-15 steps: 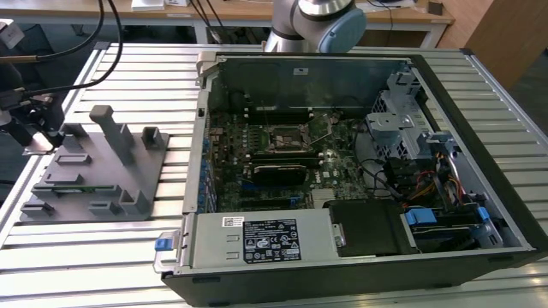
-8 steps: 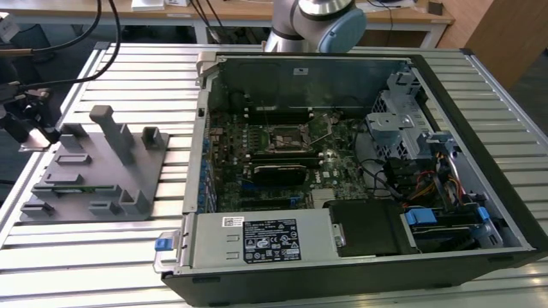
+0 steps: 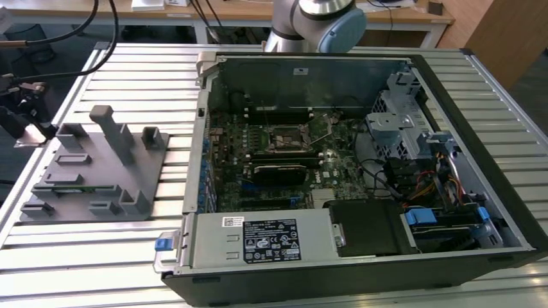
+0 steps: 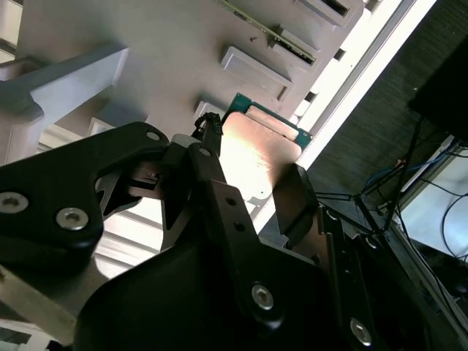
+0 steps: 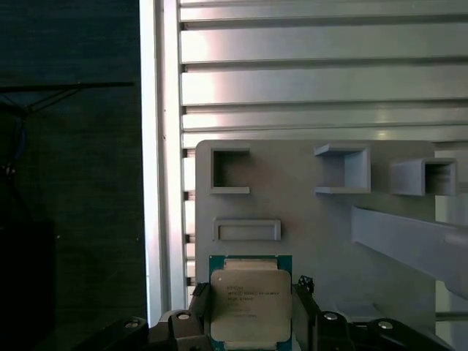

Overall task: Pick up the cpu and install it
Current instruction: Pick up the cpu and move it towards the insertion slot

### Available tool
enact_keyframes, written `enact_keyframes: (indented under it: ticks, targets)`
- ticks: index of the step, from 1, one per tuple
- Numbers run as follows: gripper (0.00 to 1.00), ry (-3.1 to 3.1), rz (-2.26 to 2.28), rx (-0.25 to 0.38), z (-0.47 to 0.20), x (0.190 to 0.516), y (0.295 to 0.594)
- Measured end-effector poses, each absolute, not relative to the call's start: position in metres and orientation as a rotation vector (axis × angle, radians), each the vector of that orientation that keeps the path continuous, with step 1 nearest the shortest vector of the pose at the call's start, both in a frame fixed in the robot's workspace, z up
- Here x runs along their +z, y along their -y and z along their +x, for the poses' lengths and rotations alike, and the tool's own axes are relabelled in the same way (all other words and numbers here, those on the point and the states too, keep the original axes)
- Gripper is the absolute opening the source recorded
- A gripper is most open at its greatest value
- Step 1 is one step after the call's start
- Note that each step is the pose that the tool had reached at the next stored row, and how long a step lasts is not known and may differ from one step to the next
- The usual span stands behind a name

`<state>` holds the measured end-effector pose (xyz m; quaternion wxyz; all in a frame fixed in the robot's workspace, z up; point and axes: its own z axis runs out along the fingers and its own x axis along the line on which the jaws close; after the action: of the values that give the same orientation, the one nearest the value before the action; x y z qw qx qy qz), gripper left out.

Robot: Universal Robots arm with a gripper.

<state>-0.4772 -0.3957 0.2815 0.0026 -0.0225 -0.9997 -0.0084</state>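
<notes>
Your gripper is closed on the chip, with a finger pressed against each of two opposite edges. The chip lies flat, metal top up, over a corner of the grey holder near the edge of the slatted surface. The holder sits on the exterior view's left of the open computer case.

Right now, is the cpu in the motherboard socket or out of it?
Out: in the first wrist view the cpu is clamped in the tool over the grey holder.
</notes>
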Motion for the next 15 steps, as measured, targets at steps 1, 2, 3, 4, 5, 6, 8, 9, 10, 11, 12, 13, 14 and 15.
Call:
enact_keyframes:
  ticks: [1, 2, 3, 4, 5, 6, 8, 9, 10, 11, 12, 13, 14, 15]
  targets:
    - [0.53, 3.135, -0.071, -0.026, -0.477, 0.283, 0.396]
    - [0.53, 3.135, -0.071, -0.026, -0.477, 0.284, 0.396]
    - [0.53, 3.135, -0.071, -0.026, -0.477, 0.285, 0.396]
    - [0.53, 3.135, -0.071, -0.026, -0.477, 0.286, 0.396]
    - [0.53, 3.135, -0.071, -0.026, -0.477, 0.288, 0.396]
    - [0.53, 3.135, -0.071, -0.026, -0.477, 0.289, 0.396]
    - [0.53, 3.135, -0.071, -0.026, -0.477, 0.292, 0.396]
    - [0.53, 3.135, -0.071, -0.026, -0.477, 0.294, 0.396]
    - [0.53, 3.135, -0.071, -0.026, -0.477, 0.295, 0.396]
    - [0.53, 3.135, -0.071, -0.026, -0.477, 0.297, 0.396]
    - [0.53, 3.135, -0.071, -0.026, -0.477, 0.298, 0.396]
    - [0.53, 3.135, -0.071, -0.026, -0.477, 0.300, 0.396]
    - [0.53, 3.135, -0.071, -0.026, -0.477, 0.301, 0.396]
    - [0.53, 3.135, -0.071, -0.026, -0.477, 0.302, 0.396]
